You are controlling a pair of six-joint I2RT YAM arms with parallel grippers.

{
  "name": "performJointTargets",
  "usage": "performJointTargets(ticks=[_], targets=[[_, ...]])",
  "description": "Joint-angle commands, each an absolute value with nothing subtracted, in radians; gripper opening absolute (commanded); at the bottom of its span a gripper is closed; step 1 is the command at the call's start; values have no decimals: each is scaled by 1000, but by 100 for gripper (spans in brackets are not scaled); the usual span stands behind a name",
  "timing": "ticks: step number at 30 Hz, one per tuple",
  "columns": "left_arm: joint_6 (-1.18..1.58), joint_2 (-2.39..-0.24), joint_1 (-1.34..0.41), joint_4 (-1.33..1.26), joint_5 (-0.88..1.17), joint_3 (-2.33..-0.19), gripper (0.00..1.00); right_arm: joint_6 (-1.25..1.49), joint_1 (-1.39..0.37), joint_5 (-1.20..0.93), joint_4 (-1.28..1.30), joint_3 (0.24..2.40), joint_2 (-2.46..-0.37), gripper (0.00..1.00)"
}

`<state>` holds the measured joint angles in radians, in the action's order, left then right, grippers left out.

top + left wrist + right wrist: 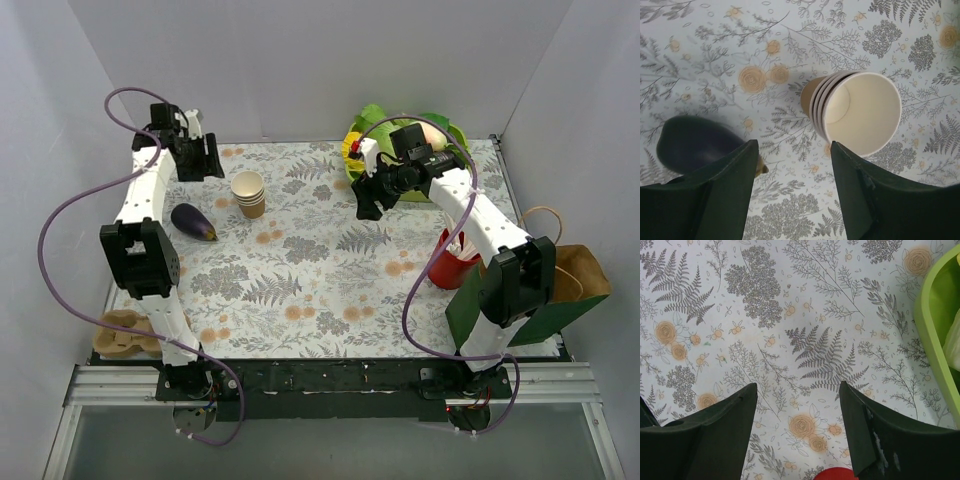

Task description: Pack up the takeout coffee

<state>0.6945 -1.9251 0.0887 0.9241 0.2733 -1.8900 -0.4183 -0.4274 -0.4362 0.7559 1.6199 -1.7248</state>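
No lidded tan cup with a black lid shows in any view; the takeout coffee is hidden or out of view. My left gripper (205, 158) is open and empty at the back left, hovering above the table beside a stack of lidless tan cups (248, 193). In the left wrist view my left gripper (792, 150) has the stack (855, 110) just beyond its right finger. My right gripper (368, 195) is open and empty at the back right, and in the right wrist view (797, 390) only the flowered cloth lies under it.
A purple eggplant (193, 221) (695, 145) lies left of the stack. A green bowl (410, 130) (935, 325) stands at the back right. A red cup (452, 265) (835, 474) with straws, a dark green bag (530, 300) at the right edge, and a pulp cup carrier (125, 335) at the front left.
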Motion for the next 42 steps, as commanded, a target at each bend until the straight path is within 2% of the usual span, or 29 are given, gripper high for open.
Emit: performJointTargets(ticks=[1, 4, 11, 20, 24, 25, 27, 30, 33, 42], targets=[[699, -1991, 14, 910, 282, -1973, 54, -407, -431, -431, 730, 1614, -1666, 74], [681, -2022, -44, 913, 233, -1993, 48, -407, -431, -419, 726, 1600, -1658, 74], [683, -2065, -75, 914, 187, -2028, 43, -417, -431, -387, 716, 1560, -1626, 74], [660, -2057, -113, 894, 118, -2052, 41, -416, -431, -382, 712, 1557, -1638, 74], [649, -2074, -120, 900, 114, -2068, 32, -416, -431, -380, 709, 1560, -1647, 74], [649, -2077, -120, 902, 114, -2069, 26, -416, -431, -380, 710, 1562, -1647, 74], [649, -2079, -123, 904, 110, -2072, 24, -416, -431, -379, 713, 1563, -1652, 74], [646, -2082, -127, 907, 98, -2079, 25, -419, -431, -377, 718, 1566, -1657, 74], [646, -2083, -129, 905, 78, -2085, 35, -419, -431, -377, 718, 1565, -1657, 74], [634, -2097, -129, 902, 18, -2099, 34, -420, -431, -379, 718, 1559, -1661, 74]])
